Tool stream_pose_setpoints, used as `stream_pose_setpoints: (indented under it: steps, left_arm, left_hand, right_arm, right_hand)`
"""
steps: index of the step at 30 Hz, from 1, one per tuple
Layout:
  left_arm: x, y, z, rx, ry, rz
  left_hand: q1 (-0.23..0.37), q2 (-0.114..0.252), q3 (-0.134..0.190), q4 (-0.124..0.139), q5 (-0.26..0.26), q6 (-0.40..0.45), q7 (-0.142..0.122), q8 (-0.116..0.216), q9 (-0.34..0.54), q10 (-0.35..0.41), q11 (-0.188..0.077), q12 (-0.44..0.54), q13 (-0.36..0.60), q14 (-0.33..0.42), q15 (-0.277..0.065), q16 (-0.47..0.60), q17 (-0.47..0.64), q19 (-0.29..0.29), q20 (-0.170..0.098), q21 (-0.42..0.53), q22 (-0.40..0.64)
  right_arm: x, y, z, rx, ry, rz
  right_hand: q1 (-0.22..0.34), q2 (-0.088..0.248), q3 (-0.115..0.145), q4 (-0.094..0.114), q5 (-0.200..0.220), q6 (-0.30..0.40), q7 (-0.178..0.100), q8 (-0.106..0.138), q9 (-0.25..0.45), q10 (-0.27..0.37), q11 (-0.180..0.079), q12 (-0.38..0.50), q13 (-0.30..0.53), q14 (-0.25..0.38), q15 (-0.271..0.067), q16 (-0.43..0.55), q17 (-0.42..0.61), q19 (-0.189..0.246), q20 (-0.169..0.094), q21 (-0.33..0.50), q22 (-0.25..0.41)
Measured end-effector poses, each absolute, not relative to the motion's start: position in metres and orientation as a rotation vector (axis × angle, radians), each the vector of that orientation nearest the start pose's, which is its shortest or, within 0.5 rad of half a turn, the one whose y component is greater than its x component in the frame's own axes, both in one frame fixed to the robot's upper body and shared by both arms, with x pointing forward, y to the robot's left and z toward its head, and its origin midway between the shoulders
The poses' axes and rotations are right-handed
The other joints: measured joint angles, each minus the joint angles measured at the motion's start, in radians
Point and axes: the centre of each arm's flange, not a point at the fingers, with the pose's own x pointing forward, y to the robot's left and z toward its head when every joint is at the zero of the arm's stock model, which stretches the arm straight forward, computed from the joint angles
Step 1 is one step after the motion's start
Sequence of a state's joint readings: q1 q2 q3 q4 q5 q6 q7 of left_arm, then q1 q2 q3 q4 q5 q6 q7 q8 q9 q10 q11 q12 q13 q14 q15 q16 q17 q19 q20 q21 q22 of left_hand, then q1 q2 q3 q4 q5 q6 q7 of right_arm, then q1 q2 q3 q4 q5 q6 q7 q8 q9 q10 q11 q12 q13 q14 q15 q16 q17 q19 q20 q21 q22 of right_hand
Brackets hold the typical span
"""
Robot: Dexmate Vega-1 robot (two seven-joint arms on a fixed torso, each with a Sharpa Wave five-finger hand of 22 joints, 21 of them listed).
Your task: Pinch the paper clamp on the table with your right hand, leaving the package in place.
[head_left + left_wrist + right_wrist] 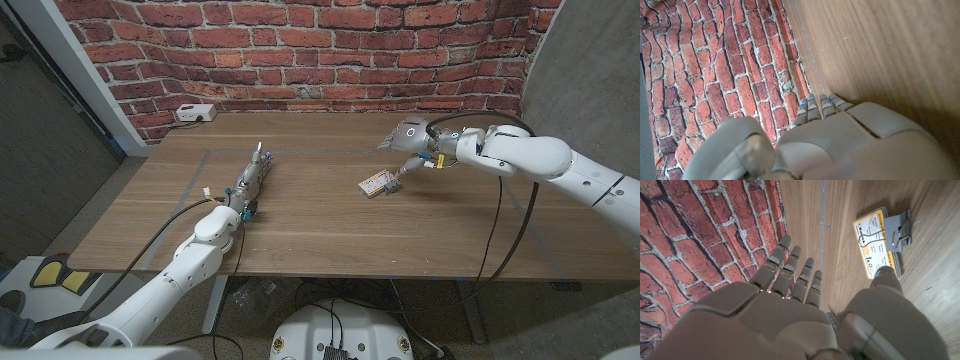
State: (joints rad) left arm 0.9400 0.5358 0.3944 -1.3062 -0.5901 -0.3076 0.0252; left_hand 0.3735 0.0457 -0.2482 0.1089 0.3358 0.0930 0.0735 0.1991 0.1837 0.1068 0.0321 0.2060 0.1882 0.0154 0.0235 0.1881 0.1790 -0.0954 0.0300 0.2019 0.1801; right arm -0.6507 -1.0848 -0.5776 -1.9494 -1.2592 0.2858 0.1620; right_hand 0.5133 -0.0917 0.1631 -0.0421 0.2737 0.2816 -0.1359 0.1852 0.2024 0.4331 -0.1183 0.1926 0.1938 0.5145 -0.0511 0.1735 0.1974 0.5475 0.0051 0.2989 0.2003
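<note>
A small white and yellow package [374, 185] lies on the wooden table [300, 220], right of centre. A metal paper clamp [391, 181] is clipped to its right end. My right hand [408, 140] hovers just behind and to the right of it, fingers spread and holding nothing. In the right wrist view the package [877, 245] and clamp [903, 229] lie beyond my right hand [790, 315], and the thumb tip [885, 277] is close to the package's near end. My left hand [250, 180] stretches out above the table at left, fingers straight, nothing in it; the same left hand [840, 135] points toward the brick wall.
A white box [195, 113] sits at the table's back left corner against the brick wall [330, 50]. Pale tape lines [200, 165] run across the tabletop. A black cable [497, 215] hangs from my right arm over the table's right side.
</note>
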Motion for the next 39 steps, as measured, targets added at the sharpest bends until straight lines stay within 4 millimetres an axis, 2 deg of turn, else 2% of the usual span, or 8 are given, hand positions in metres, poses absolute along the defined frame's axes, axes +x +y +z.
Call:
stream_pose_setpoints:
  steps: [2,4,6,10,19,21,33,39]
  left_arm:
    - [0.644,0.294,-0.092,0.026,-0.507,-0.165]
    - [0.644,0.295,-0.090,0.032,-0.510,-0.163]
    - [0.643,0.296,-0.089,0.035,-0.512,-0.161]
    - [0.642,0.299,-0.084,0.045,-0.521,-0.156]
    - [0.634,0.305,-0.072,0.075,-0.549,-0.149]
    - [0.634,0.305,-0.072,0.077,-0.550,-0.147]
    - [0.625,0.307,-0.059,0.107,-0.585,-0.148]
    - [0.621,0.307,-0.053,0.120,-0.604,-0.148]
  left_hand:
    - [0.000,0.000,-0.003,0.003,0.000,0.003,0.002,0.000,0.000,0.006,0.006,0.000,0.000,0.002,0.002,0.000,0.000,0.017,-0.045,0.004,0.000]
    - [0.003,0.003,-0.007,0.001,0.000,0.014,0.006,0.000,0.000,0.013,0.013,0.000,0.000,0.008,0.008,0.000,0.000,0.030,-0.058,0.006,0.000]
    - [-0.002,0.007,-0.008,0.000,0.000,0.016,0.009,0.000,0.000,0.013,0.013,0.000,0.000,0.009,0.009,0.000,0.000,0.034,-0.063,0.006,0.000]
    - [0.002,0.020,-0.008,0.000,0.000,0.016,0.009,0.000,0.000,0.013,0.013,0.000,0.000,0.009,0.009,0.000,0.000,0.034,-0.062,0.006,-0.001]
    - [0.002,0.019,-0.008,0.000,0.000,0.016,0.009,0.000,0.000,0.013,0.013,0.000,0.000,0.009,0.009,0.000,0.000,0.030,-0.058,0.006,-0.001]
    - [0.010,0.011,-0.008,0.000,0.000,0.016,0.009,0.000,0.000,0.017,0.009,0.000,0.000,0.009,0.009,0.000,0.000,0.030,-0.058,0.006,-0.001]
    - [0.012,0.009,-0.014,0.000,0.000,0.016,0.009,0.000,0.000,0.017,0.009,0.000,0.000,0.013,0.005,0.000,0.000,0.024,-0.044,0.006,-0.001]
    - [0.001,0.020,-0.014,0.000,0.000,0.016,0.009,0.000,0.000,0.017,0.009,0.000,0.000,0.013,0.005,0.000,0.000,0.027,-0.040,0.006,-0.001]
  right_arm:
    - [0.537,-0.221,0.071,-2.496,-0.911,-0.007]
    - [0.535,-0.222,0.074,-2.451,-0.914,-0.034]
    - [0.535,-0.222,0.074,-2.422,-0.915,-0.046]
    - [0.532,-0.225,0.078,-2.320,-0.918,-0.079]
    - [0.527,-0.230,0.082,-2.094,-0.947,-0.147]
    - [0.526,-0.230,0.082,-2.058,-0.950,-0.157]
    - [0.522,-0.231,0.076,-1.804,-0.964,-0.211]
    - [0.524,-0.233,0.071,-1.641,-0.965,-0.227]
  right_hand:
    - [-0.006,0.005,-0.002,0.004,0.000,0.000,0.000,0.000,0.000,0.000,0.000,0.000,0.000,-0.005,0.005,0.000,0.000,0.000,0.000,0.000,0.000]
    - [-0.011,0.003,-0.003,0.005,0.000,0.000,0.000,0.000,0.000,0.000,0.000,0.000,0.000,-0.005,0.005,0.000,0.001,0.000,0.000,0.000,0.000]
    - [-0.035,0.008,-0.009,0.017,0.000,0.008,-0.001,0.012,0.000,-0.005,0.005,0.004,0.000,-0.009,0.001,0.000,0.005,0.000,0.000,0.000,0.000]
    - [-0.053,0.018,-0.014,0.028,0.000,0.053,-0.004,0.030,0.000,-0.005,0.005,0.011,0.000,-0.009,0.001,0.004,0.005,-0.006,0.006,0.000,0.000]
    - [-0.066,0.024,-0.017,0.030,0.000,0.065,0.000,0.030,0.005,0.004,0.014,0.019,0.000,-0.011,0.003,0.008,0.002,-0.006,0.006,-0.009,0.000]
    - [-0.066,0.024,-0.011,0.036,0.000,0.065,0.000,0.030,0.005,0.004,0.014,0.019,0.000,-0.018,0.003,0.008,0.002,-0.006,0.006,-0.009,0.000]
    - [-0.070,0.028,-0.011,0.035,0.000,0.075,0.009,0.030,0.005,0.009,0.020,0.019,0.005,-0.028,0.003,0.008,0.002,-0.006,0.006,-0.009,0.000]
    - [-0.072,0.031,-0.011,0.035,0.000,0.111,0.016,0.048,0.004,0.013,0.035,0.019,0.005,-0.028,0.003,0.008,0.002,-0.006,0.006,-0.009,0.000]
